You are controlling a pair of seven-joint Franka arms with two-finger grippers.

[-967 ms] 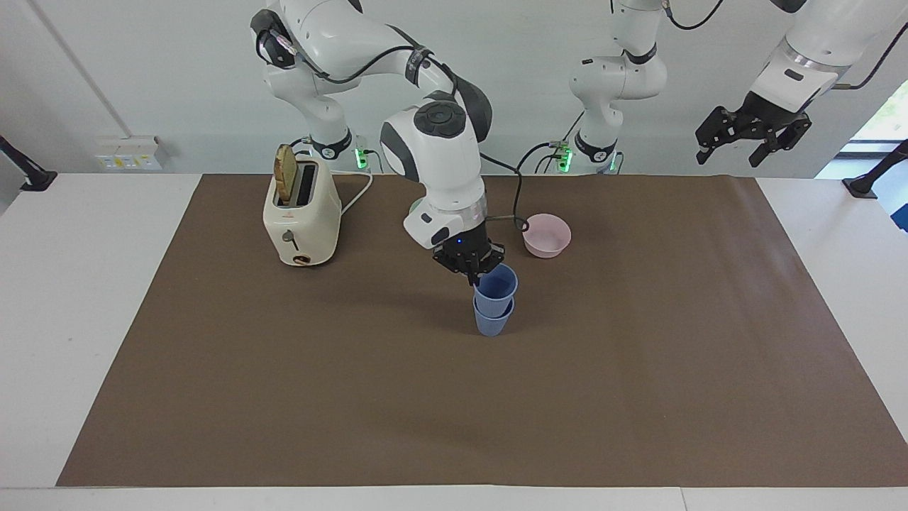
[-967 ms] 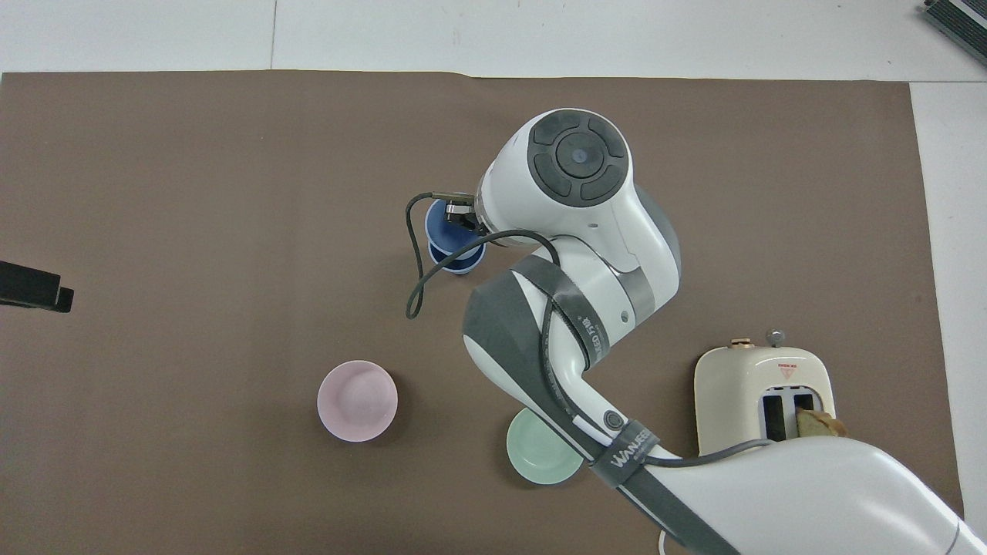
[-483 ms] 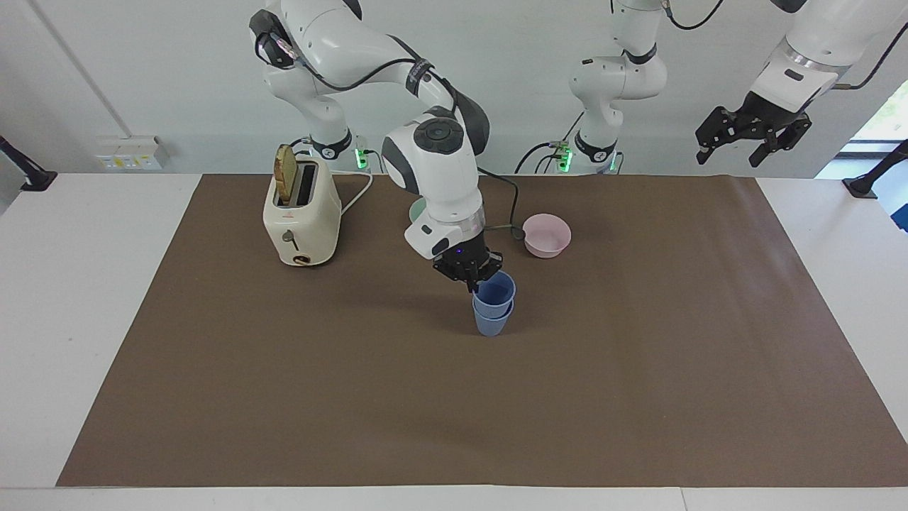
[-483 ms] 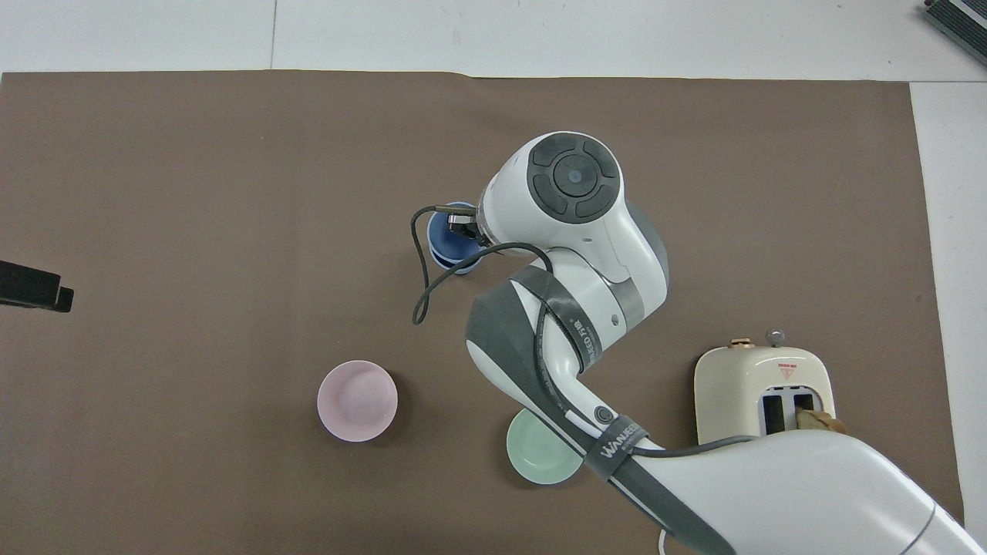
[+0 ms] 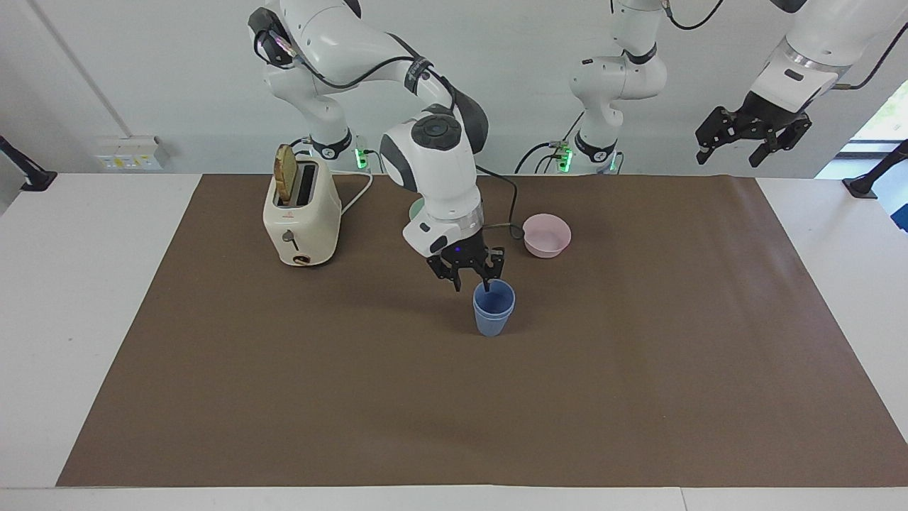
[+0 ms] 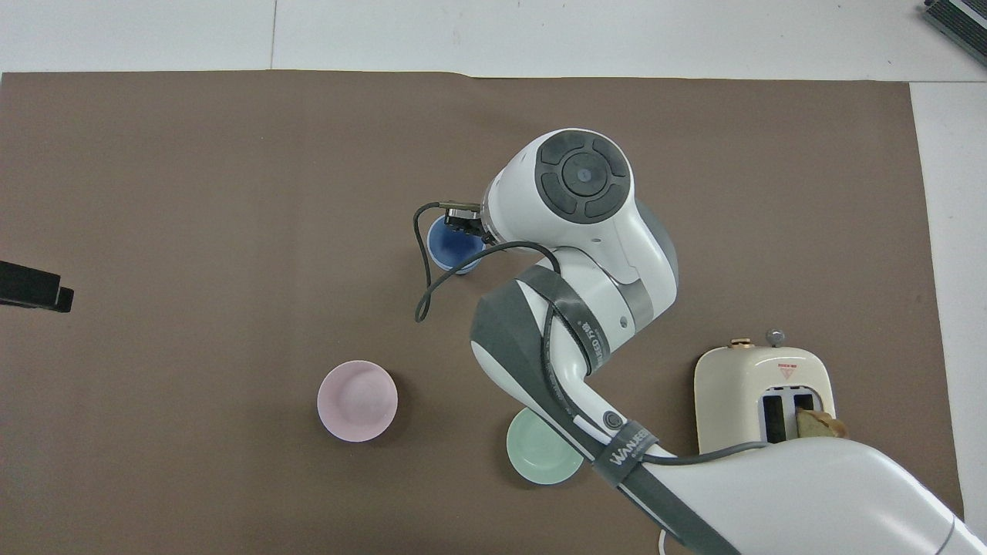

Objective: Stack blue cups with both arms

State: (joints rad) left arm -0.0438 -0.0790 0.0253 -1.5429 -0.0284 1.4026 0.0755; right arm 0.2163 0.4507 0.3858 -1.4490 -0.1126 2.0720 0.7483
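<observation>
My right gripper (image 5: 472, 279) hangs spread at the nested cups' (image 5: 494, 308) rim, around ten o'clock. My left gripper (image 5: 753, 138) waits aloft, jaws apart.

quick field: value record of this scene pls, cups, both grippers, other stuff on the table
cups: two blue cups nested in one upright stack on the brown mat
right gripper: open, at the stack's rim, one finger dipping into the top cup
left gripper: open, waiting raised off the mat at the left arm's end
pink bowl: nearer the robots than the stack
green bowl: partly hidden under the right arm
toaster: toward the right arm's end, bread in one slot
</observation>
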